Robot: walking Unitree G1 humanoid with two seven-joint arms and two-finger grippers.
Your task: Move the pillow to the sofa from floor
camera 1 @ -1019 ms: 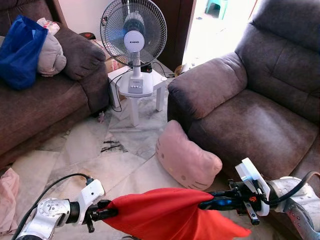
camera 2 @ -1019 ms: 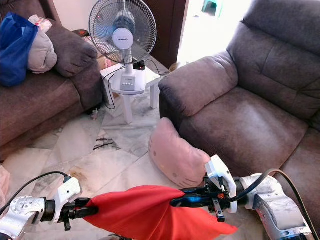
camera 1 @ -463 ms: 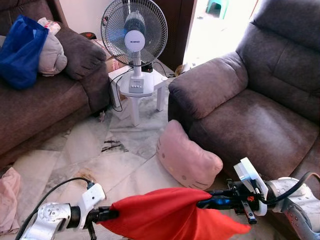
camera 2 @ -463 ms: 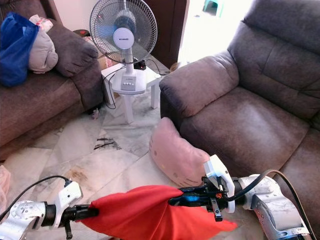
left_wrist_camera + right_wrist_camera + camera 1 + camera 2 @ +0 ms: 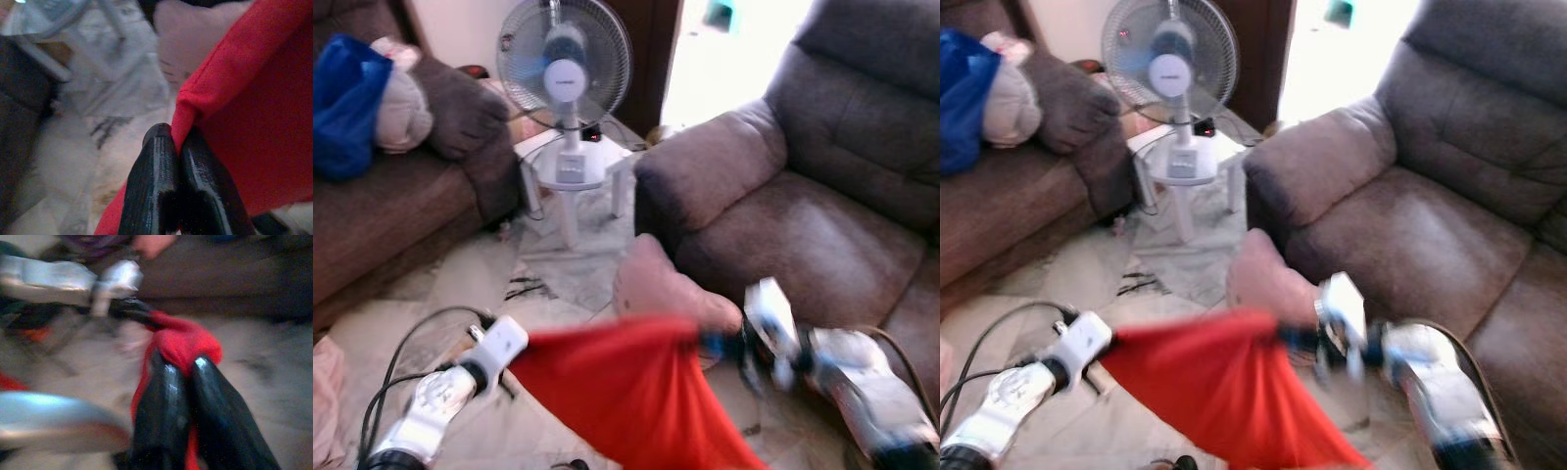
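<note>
A red cloth (image 5: 631, 392) hangs stretched in the air between the robot's two grippers, above a pale marble floor (image 5: 460, 294) in a living room. The left gripper (image 5: 178, 147) pinches one corner of the red fabric, its two black fingers (image 5: 151, 186) pressed together on the cloth, as the left wrist view shows at close range. The right gripper (image 5: 183, 364) clamps the opposite corner, its fingers closed on a bunched knob of red material. In the head views, which are blurred, the cloth sags from a taut upper edge into a point low in the picture, with the left arm (image 5: 440, 392) at one end and the right arm (image 5: 852, 377) at the other.

Just behind the red cloth, a pink cushion (image 5: 661, 289) lies on the floor, leaning against the front of a brown armchair (image 5: 803, 215) on the robot's right. The red cloth is off the floor and not on any seat; it hangs in front of the armchair's near corner.

On the robot's left stands a second brown sofa (image 5: 401, 215), with a blue bag (image 5: 347, 108) and a grey bundle (image 5: 401, 113) on its seat near the armrest. Between the two seats, a white table fan (image 5: 566, 73) stands on a small white stool (image 5: 573, 181), its cord trailing down. A bright doorway (image 5: 724, 49) opens behind the armchair. A black cable (image 5: 411, 338) loops from the left arm.
</note>
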